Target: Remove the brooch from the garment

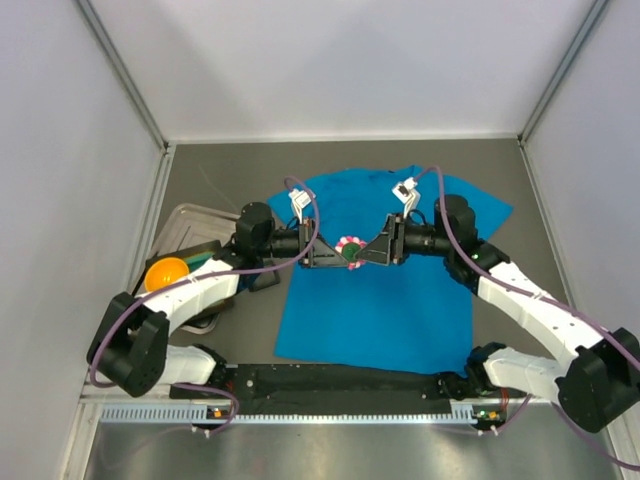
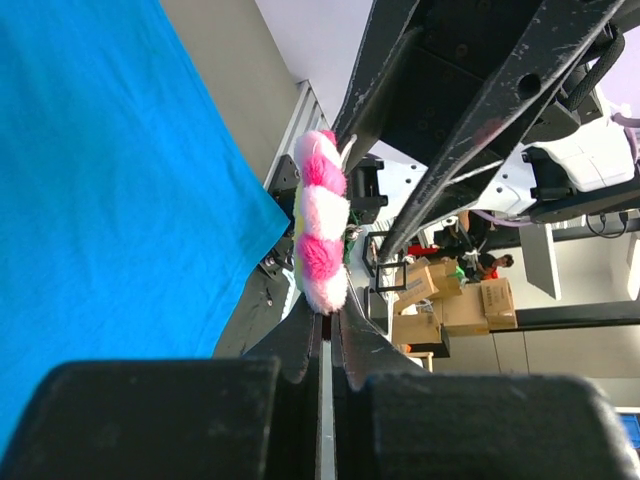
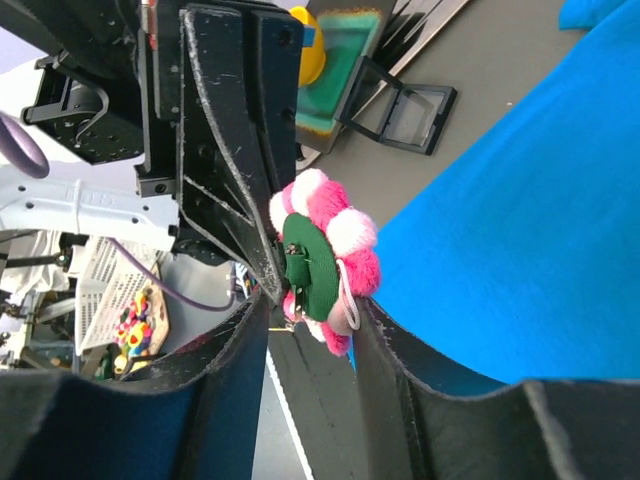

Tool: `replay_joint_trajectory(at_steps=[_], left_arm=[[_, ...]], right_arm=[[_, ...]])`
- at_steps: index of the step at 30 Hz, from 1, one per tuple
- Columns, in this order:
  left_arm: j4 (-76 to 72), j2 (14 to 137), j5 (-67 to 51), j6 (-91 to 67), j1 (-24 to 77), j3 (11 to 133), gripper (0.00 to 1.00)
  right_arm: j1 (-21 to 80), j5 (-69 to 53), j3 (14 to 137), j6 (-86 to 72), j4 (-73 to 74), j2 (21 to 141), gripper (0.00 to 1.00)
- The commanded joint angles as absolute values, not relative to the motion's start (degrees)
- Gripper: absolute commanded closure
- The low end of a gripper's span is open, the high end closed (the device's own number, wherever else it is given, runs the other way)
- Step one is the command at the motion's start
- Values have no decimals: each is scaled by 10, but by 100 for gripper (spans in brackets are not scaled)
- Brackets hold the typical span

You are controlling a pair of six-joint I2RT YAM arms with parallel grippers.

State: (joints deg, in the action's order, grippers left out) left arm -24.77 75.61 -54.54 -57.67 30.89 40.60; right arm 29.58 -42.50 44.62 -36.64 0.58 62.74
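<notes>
Over the chest of the blue T-shirt [image 1: 380,310], in the top view, you have both arms reaching in from opposite sides, and the left gripper [image 1: 340,253] and right gripper [image 1: 362,252] meet tip to tip at the pink-and-white flower brooch [image 1: 351,250]. The shirt lies spread flat on the dark table [image 1: 250,160]. Off to your left, an orange ball [image 1: 165,272] sits by a metal tray [image 1: 185,220], well apart from the shirt. From this height you cannot tell whether the brooch is pinned to the cloth or free of it

In the left wrist view, your left fingers [image 2: 300,345] are closed, with only a sliver between them, and they pinch the lower edge of the brooch [image 2: 320,225]. You see it edge-on, standing straight out from the tips. The T-shirt [image 2: 110,200] fills the left side, and a strip of table shows between it and the brooch. The right gripper's dark fingers come in from the upper right

In the right wrist view, your right fingers [image 3: 235,380] stand apart, with the brooch [image 3: 345,235] in the gap between them, its green backing [image 3: 310,265] turned toward the camera. You cannot tell whether either pad presses on it. The left gripper's closed fingers come down from above onto the backing's edge, and the shirt lies behind on the right
</notes>
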Motion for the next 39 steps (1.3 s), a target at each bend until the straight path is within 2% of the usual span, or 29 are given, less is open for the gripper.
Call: replay_joint_trajectory(at_steps=[1, 11, 20, 24, 27, 30, 36, 39], left_arm=[[-262, 734, -548, -564, 310, 428, 100], [-262, 737, -549, -567, 310, 432, 100], [-261, 734, -554, -564, 311, 429, 100], [-260, 737, -555, -563, 310, 427, 100], [-261, 739, -557, -563, 311, 427, 100], [-260, 740, -561, -561, 311, 426, 100], [-260, 744, -570, -560, 310, 422, 100], [-274, 746, -576, -568, 311, 418, 100]], right_arm=[[317, -415, 483, -347, -7, 638, 64], [328, -409, 491, -343, -4, 650, 70], [329, -419, 489, -348, -12, 655, 95], [328, -432, 476, -364, -40, 652, 98], [328, -432, 473, -364, -44, 646, 96], [328, -422, 473, -363, -36, 637, 89], [317, -417, 470, -362, -30, 624, 67], [313, -417, 469, -364, -31, 619, 62]])
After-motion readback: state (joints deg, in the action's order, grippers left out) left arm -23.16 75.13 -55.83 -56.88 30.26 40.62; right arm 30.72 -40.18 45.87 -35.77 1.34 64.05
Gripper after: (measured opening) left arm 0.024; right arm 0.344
